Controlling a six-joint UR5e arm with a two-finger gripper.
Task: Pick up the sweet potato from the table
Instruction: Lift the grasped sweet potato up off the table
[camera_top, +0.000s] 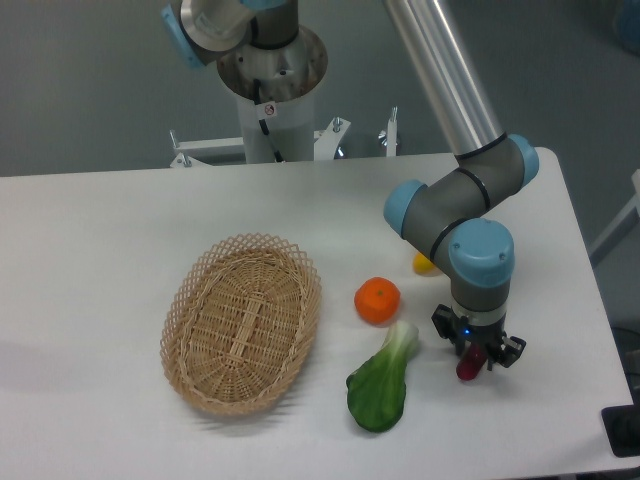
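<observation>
The sweet potato (467, 368) is a small dark reddish-purple piece on the white table (100, 230), at the front right. Only its lower end shows; the rest is hidden by the gripper. My gripper (477, 353) points straight down over it, with its fingers closed around the sweet potato, low at the table surface. I cannot tell whether the sweet potato is off the table.
A round orange (377, 300) lies left of the gripper. A green leafy vegetable (383, 385) lies at the front, close to the gripper's left. A yellow vegetable (424, 264) peeks out behind the arm. A wicker basket (243, 320) stands at the centre left.
</observation>
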